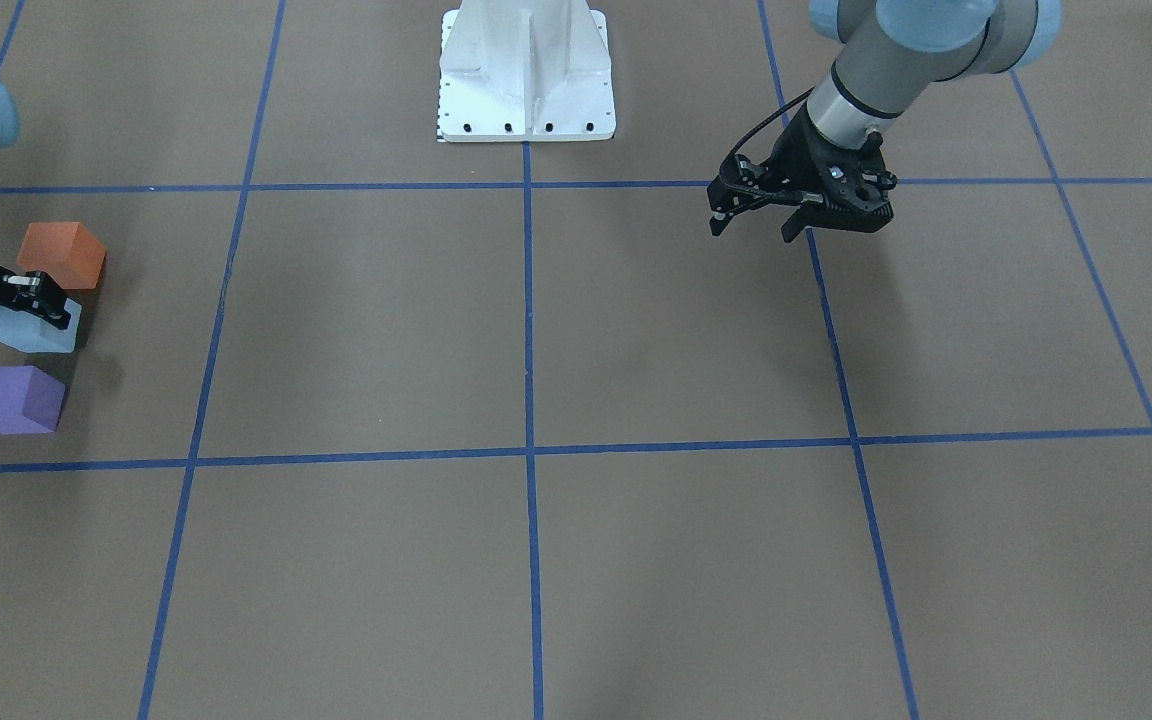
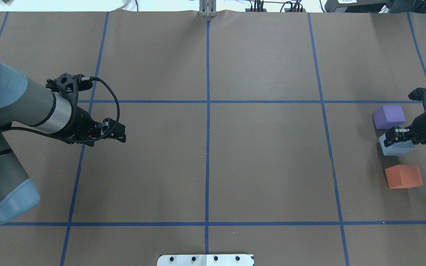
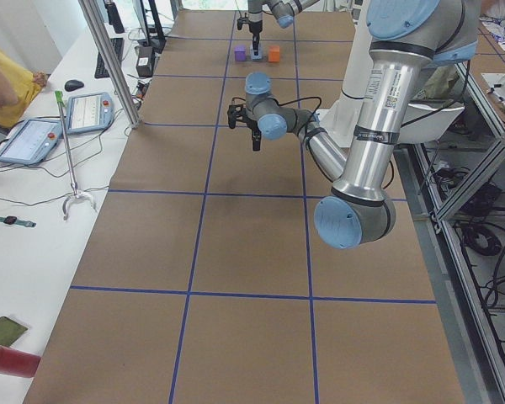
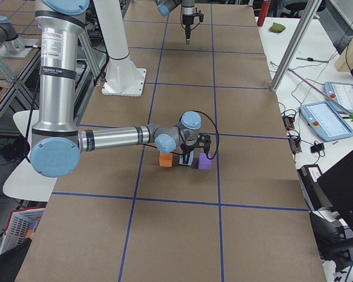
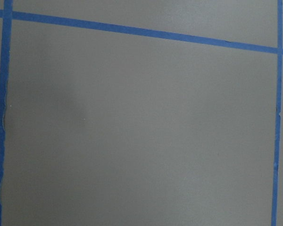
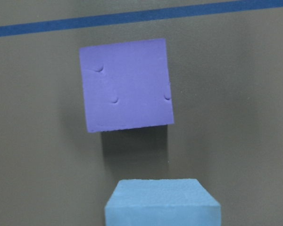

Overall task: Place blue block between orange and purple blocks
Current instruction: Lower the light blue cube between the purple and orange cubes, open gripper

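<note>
Currently, I see the right gripper (image 1: 44,300) at the far right end of the table (image 1: 536,350), its fingers set on either side of the blue block (image 1: 26,335) and seemingly pressed against it. The block is in the gap between the orange block (image 1: 64,255) and the purple block (image 1: 14,400), near both and touching neither. It is lifted off the surface. The left gripper (image 1: 756,228) hangs well apart, fingers spread, holding nothing.
</note>
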Controlling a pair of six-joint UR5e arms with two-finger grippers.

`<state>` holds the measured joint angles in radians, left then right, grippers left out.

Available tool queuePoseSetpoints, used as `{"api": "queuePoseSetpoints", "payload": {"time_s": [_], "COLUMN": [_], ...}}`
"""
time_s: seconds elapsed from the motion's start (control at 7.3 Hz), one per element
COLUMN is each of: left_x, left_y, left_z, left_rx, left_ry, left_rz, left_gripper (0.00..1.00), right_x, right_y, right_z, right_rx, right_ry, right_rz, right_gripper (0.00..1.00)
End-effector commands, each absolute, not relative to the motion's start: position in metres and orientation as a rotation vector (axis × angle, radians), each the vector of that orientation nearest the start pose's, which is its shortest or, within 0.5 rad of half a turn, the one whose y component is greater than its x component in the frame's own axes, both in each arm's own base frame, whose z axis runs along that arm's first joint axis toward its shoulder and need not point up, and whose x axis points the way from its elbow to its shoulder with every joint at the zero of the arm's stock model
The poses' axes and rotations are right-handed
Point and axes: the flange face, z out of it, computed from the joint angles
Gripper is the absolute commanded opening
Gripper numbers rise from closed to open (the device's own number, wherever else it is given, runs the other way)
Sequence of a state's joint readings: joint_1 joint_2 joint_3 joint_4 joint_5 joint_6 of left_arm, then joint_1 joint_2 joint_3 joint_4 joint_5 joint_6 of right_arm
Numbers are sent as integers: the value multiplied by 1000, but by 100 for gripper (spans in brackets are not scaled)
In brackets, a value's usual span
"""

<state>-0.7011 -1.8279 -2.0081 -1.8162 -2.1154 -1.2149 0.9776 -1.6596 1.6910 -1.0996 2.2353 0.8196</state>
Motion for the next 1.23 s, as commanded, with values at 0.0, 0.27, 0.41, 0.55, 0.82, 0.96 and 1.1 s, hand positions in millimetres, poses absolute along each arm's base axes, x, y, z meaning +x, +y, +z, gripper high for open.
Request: {"api": "queuePoseSetpoints", "payload": {"time_s": [0.0, 0.27, 0.41, 0.55, 0.82, 0.96, 1.1], "left_x": [358, 357, 357, 357, 357, 357, 357], "left_y": [-409, -409, -409, -409, -409, -408, -408], "left_z": [292, 291, 291, 291, 291, 291, 291], "left_rx": [27, 28, 28, 28, 28, 29, 29], "left_ry": [1042, 1043, 1043, 1043, 1043, 1044, 1044], "left_rz": [-57, -57, -57, -57, -57, -56, -56], "left_gripper": [100, 100, 100, 100, 100, 100, 100], "right_x": [-212, -212, -212, -211, -211, -211, -212], "right_y": [-438, -438, -438, -439, -439, -439, -440], "right_z": [599, 599, 600, 601, 605, 605, 605], "right_rx": [-59, -59, -58, -47, -54, -54, -53], "right_ry": [-802, -800, -799, -788, -784, -784, -784], "right_rz": [45, 46, 46, 49, 53, 53, 51], "right_gripper": [0, 0, 0, 0, 0, 0, 37]}}
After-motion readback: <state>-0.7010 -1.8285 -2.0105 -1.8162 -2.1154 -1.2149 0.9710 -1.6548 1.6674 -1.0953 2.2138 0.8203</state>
